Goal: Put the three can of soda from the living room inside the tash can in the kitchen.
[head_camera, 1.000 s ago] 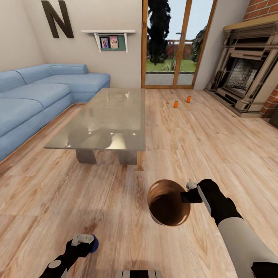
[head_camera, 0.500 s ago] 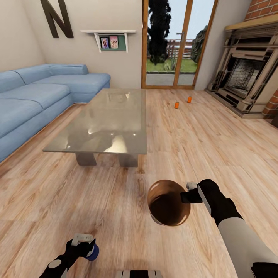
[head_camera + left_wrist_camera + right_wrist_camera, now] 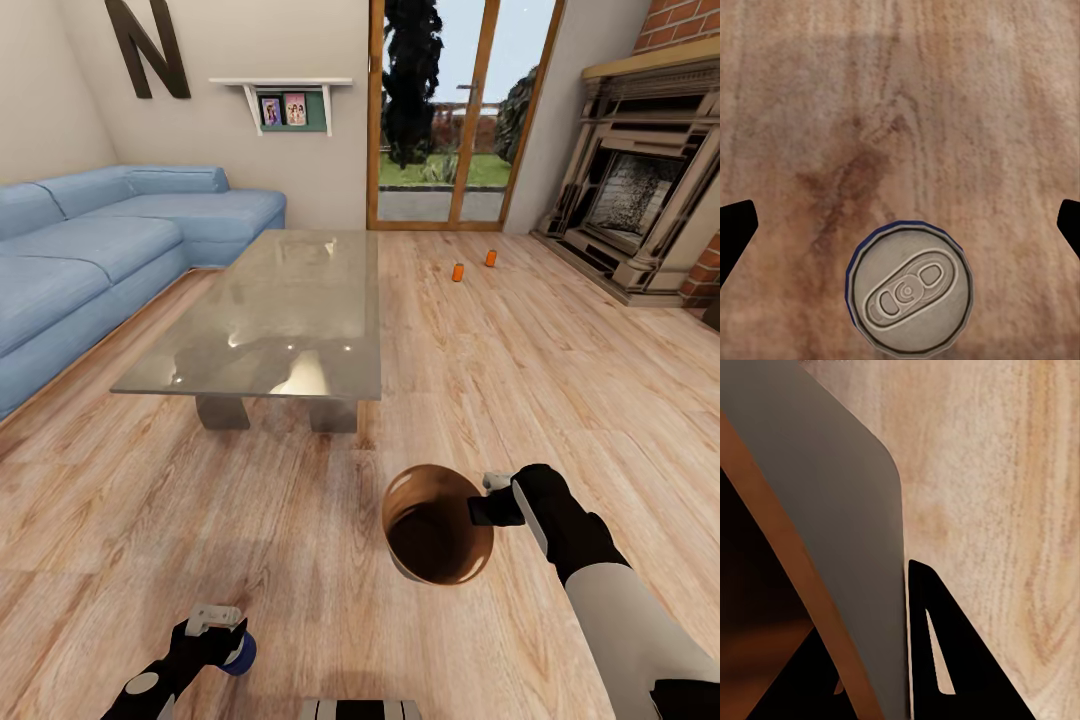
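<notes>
Living room, plank floor (image 3: 560,400). Right claw (image 3: 487,508) clamped on the rim of the copper-brown trash can (image 3: 437,524) — held above the floor, mouth tilted toward the head camera; the right wrist view shows its wall (image 3: 832,547) pinched between the black fingers (image 3: 945,660). Left claw (image 3: 225,635) low near the floor, a can with a blue side (image 3: 243,652) at its tip; the left wrist view looks down on its grey top (image 3: 911,289), dark fingertips (image 3: 733,232) well apart on either side — cannot tell whether they grip it. Two orange soda cans (image 3: 457,272) (image 3: 490,258) stand on the floor well ahead, between the glass-topped surface (image 3: 280,310) and the fireplace (image 3: 635,200). Blue sofa (image 3: 100,250) at left.
</notes>
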